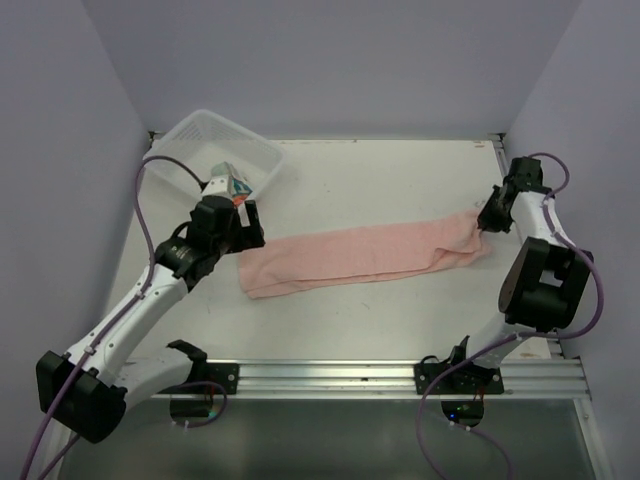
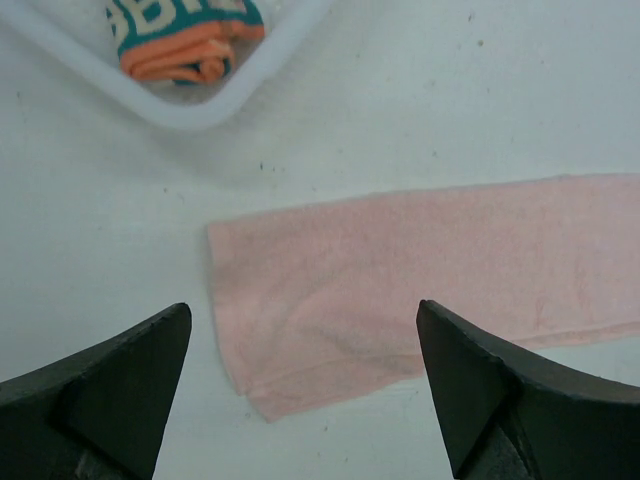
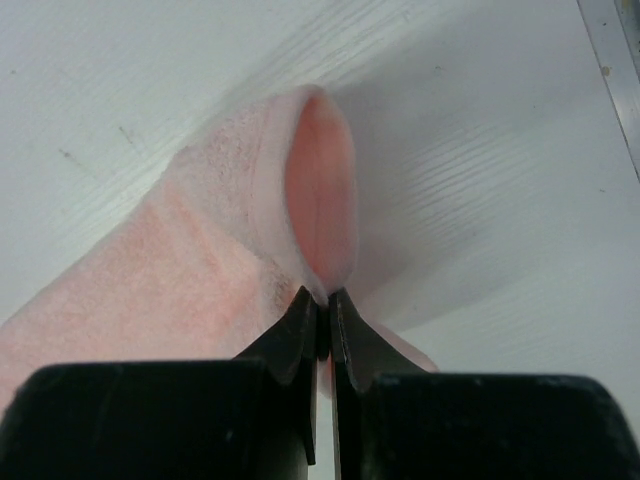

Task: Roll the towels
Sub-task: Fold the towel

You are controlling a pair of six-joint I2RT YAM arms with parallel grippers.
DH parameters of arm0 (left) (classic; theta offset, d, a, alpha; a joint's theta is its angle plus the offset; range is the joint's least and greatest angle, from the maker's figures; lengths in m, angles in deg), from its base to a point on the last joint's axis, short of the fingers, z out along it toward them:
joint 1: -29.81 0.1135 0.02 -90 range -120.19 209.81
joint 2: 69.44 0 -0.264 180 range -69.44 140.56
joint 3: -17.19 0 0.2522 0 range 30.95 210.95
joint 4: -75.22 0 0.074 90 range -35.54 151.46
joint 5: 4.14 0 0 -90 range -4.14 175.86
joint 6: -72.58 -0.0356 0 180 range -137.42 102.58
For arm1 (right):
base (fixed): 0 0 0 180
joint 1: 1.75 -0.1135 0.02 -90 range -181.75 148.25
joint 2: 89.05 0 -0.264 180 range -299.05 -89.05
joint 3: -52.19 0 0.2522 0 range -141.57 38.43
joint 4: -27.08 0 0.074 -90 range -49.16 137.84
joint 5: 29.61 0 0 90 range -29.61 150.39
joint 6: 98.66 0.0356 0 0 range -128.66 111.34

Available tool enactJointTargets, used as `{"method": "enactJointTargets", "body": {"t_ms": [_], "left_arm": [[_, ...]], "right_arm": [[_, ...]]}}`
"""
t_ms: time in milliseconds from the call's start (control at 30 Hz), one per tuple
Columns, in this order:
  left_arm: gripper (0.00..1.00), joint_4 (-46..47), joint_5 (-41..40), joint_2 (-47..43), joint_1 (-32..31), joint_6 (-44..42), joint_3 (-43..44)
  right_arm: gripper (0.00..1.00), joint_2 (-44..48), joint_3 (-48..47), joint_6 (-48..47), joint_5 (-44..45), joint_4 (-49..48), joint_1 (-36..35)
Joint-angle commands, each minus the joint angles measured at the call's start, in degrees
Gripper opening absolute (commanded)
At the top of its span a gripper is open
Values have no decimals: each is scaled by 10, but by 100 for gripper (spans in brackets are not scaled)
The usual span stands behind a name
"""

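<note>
The pale pink towel (image 1: 360, 255) lies flat as a long folded strip across the middle of the table. My left gripper (image 1: 243, 228) hovers open over its left end (image 2: 330, 310), with its fingers wide apart and nothing between them. My right gripper (image 1: 487, 222) is shut on the towel's right end, pinching a raised fold of pink cloth (image 3: 318, 200) at the fingertips (image 3: 322, 295). The white and teal printed towel (image 1: 232, 180) with the orange edge sits rolled up (image 2: 185, 40) inside the basket.
The white mesh basket (image 1: 190, 130) stands at the back left, its near rim (image 2: 200, 112) just beyond the pink towel's left end. A metal rail (image 1: 400, 375) runs along the table's near edge. Purple walls close in three sides.
</note>
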Motion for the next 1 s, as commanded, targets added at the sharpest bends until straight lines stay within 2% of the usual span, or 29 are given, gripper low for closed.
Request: {"method": "enactJointTargets", "body": {"t_ms": [0,100,267,467,667,833,967], "left_arm": [[98,23,-40,44,-3,-66,64],[98,29,-41,83,-3,-86,90],[98,64,-38,83,-3,-113,81],[98,105,-40,60,-3,-119,27],[98,103,-39,40,4,-122,16],[98,99,-52,24,6,-120,15],[98,102,-65,8,6,-119,13]], "right_arm": [[0,47,-21,-15,-5,42,-17],[0,65,-41,-31,10,80,-42],[0,85,-79,-56,17,146,-85],[0,105,-132,-70,-1,212,-114],[0,113,-196,-88,-79,270,-160],[0,132,-212,-68,-129,264,-205],[0,123,-243,-42,-153,258,-267]]}}
